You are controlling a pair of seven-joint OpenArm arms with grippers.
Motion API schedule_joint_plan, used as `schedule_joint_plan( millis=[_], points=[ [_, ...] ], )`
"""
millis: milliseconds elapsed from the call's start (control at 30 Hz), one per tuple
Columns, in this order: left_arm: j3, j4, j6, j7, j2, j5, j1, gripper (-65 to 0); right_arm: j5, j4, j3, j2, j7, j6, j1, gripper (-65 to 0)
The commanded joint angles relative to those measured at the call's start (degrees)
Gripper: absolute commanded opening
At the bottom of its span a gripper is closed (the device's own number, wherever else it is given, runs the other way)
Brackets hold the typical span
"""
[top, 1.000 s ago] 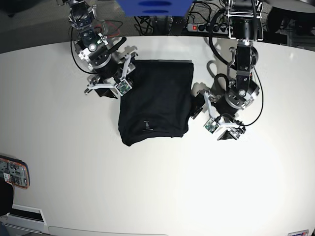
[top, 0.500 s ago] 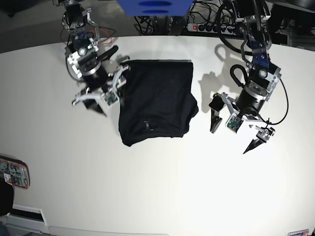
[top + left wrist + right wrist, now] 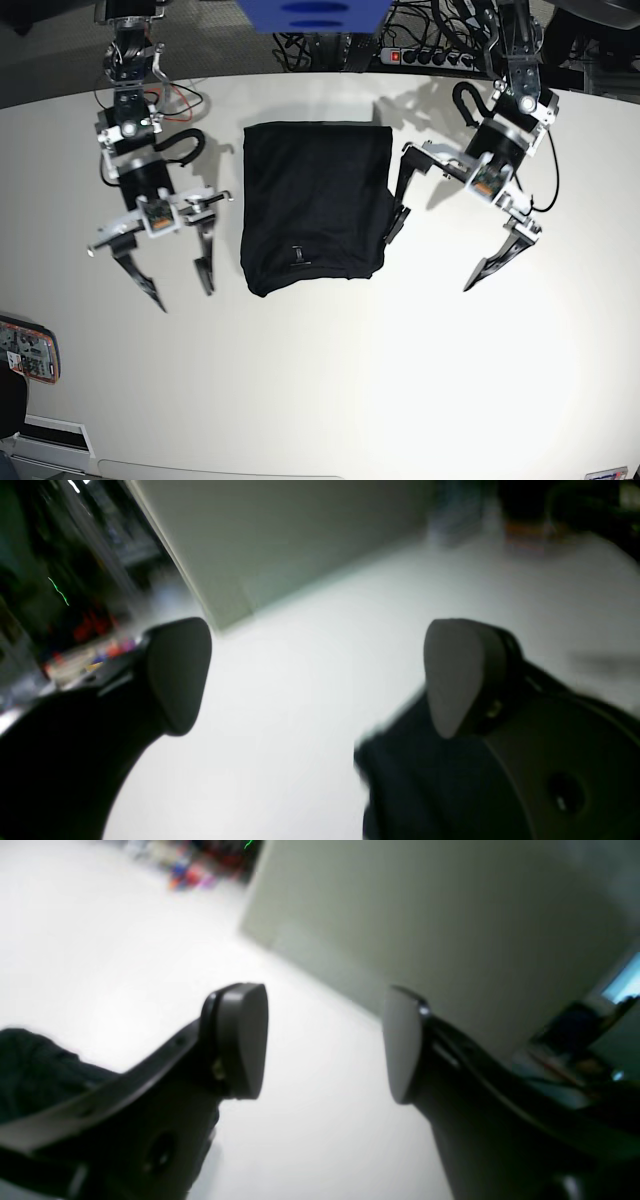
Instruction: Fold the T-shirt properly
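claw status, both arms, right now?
Left claw: open, holding nothing.
Right claw: open, holding nothing.
T-shirt: on the table, not gripped.

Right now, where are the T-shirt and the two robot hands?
T-shirt (image 3: 315,205), base view, middle of the black cloth.
Left hand (image 3: 445,245), base view, between its open fingertips.
Right hand (image 3: 183,293), base view, between its open fingertips.

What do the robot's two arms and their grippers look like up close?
Both arms are black and silver metal, with looping black cables. The left gripper and right gripper each end in two long, dark, tapering fingers; the wrist views show rounded grey pads on them. A small green-and-orange circuit board sits at each wrist.
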Motion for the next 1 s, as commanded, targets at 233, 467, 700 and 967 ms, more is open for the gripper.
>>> schedule_joint_plan(
  millis=[233,467,700,967],
  points=[
    [-0.1,-2.7,-0.2,-16.6,-0.1,-5.1,5.3,0.0,0.0,-4.9,9.6,0.2,18.7,0.4,-4.7,-30.4],
    [-0.1,-12.7,-0.2,-32.6,-0.2,-5.0,9.1,0.0,0.0,-12.5,16.1,0.4,36.2,0.4,-8.3,-30.4],
    [-0.2,-17.0,-0.2,-33.1,-2.0,-5.0,14.3,0.0,0.0,-22.6,23.0,0.6,52.2,0.4,-11.2,-30.4],
    [0.2,-19.4,-0.2,-33.1,-2.8,-4.2,19.7,0.0,0.0,-27.0,24.4,0.6,51.8,0.4,-17.6,-30.4]
  ],
)
